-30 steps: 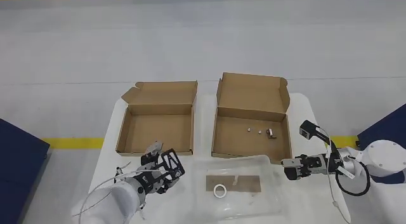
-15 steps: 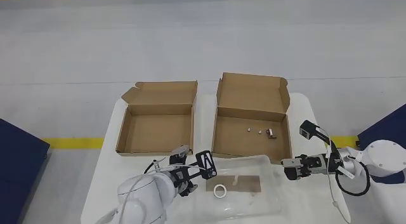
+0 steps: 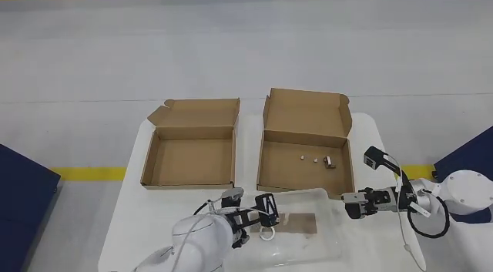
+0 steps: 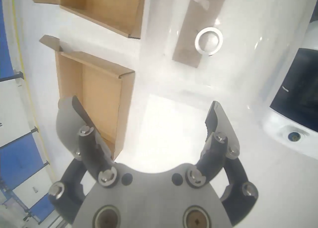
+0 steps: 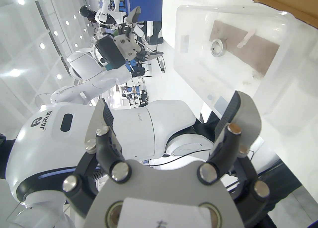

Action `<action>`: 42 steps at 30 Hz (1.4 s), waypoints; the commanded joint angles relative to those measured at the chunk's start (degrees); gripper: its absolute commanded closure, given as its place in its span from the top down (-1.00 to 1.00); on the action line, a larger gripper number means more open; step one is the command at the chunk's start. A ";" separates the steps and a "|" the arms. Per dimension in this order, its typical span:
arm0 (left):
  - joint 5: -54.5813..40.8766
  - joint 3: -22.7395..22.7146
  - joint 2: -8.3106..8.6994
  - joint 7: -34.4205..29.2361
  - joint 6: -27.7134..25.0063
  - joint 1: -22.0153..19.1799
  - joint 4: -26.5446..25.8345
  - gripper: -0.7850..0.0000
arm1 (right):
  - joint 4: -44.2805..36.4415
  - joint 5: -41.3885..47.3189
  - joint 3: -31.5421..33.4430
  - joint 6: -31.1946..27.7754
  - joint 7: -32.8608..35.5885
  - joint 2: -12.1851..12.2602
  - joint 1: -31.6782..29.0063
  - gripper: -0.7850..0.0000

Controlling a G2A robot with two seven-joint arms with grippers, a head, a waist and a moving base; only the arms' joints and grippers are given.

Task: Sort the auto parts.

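Note:
A white ring lies on a brown cardboard strip inside a clear plastic bin. My left gripper hangs open and empty above the bin's left end, a short way from the ring. To the right of the bin my right gripper stands open and empty. The right cardboard box holds a few small parts. The left cardboard box looks bare inside.
Both boxes stand side by side behind the bin with their lids folded back. The white table has free room at its front left. Its right edge lies close to my right arm.
My left gripper has swung rightward from the table's front left corner to above the bin's left end, near the ring. The right arm has kept still.

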 commanded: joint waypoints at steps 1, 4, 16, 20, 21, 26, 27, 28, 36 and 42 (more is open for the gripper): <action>-5.77 6.59 -0.25 -3.93 4.01 -7.75 1.71 1.00 | 0.00 0.00 0.00 0.00 0.00 0.00 0.00 1.00; -14.84 11.82 -0.89 -6.69 6.78 -16.41 4.11 1.00 | 0.00 0.00 0.00 0.00 0.00 0.00 0.00 1.00; -20.76 15.89 -1.29 -6.69 7.15 -22.85 8.77 1.00 | 0.00 0.00 0.00 0.00 0.00 0.00 0.00 1.00; -19.16 17.03 -1.57 -3.91 5.31 -21.88 9.70 1.00 | 0.00 0.00 0.00 0.00 0.00 0.00 0.00 1.00; -18.92 17.52 -1.84 -3.76 4.44 -22.14 9.79 1.00 | 0.00 0.00 0.00 0.00 0.00 0.00 0.00 1.00; -19.66 20.89 -3.91 -2.71 2.81 -24.49 11.49 1.00 | 0.00 0.00 0.00 0.00 0.00 0.00 0.00 1.00; -20.14 21.58 -4.42 -2.70 2.79 -25.04 12.44 1.00 | 0.00 0.00 0.00 0.00 0.00 0.00 0.00 1.00; -20.65 22.30 -4.95 -2.59 2.69 -25.57 13.43 1.00 | 0.00 0.00 0.00 0.00 0.00 0.00 0.00 1.00; -24.23 23.95 -8.02 -1.96 2.52 -27.36 17.49 1.00 | 0.00 0.00 0.00 0.00 0.00 0.00 0.00 1.00; -24.23 23.95 -8.02 -1.96 2.52 -27.36 17.49 1.00 | 0.00 0.00 0.00 0.00 0.00 0.00 0.00 1.00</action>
